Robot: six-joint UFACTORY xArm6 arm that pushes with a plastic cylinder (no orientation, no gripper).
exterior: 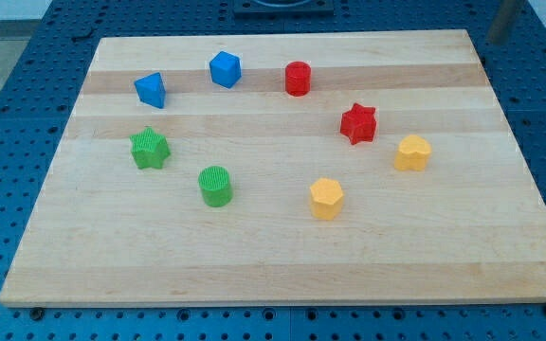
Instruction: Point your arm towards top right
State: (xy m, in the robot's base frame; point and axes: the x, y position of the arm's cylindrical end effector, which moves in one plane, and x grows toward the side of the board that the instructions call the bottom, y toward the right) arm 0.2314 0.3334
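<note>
My tip (pixel 494 41) shows at the view's top right, just beyond the wooden board's top right corner, with the grey rod slanting up out of the frame. It touches no block. The nearest blocks are a red star (pixel 358 123) and a yellow block (pixel 412 152), both well below and to the left of the tip. A red cylinder (pixel 298 78) stands near the top middle.
On the wooden board (pixel 282 275) a blue wedge-like block (pixel 150 90) and a blue cube (pixel 225 69) sit at the top left. A green star (pixel 150 149) and a green cylinder (pixel 216 186) sit at the left. A yellow hexagon (pixel 327 198) sits at the lower middle.
</note>
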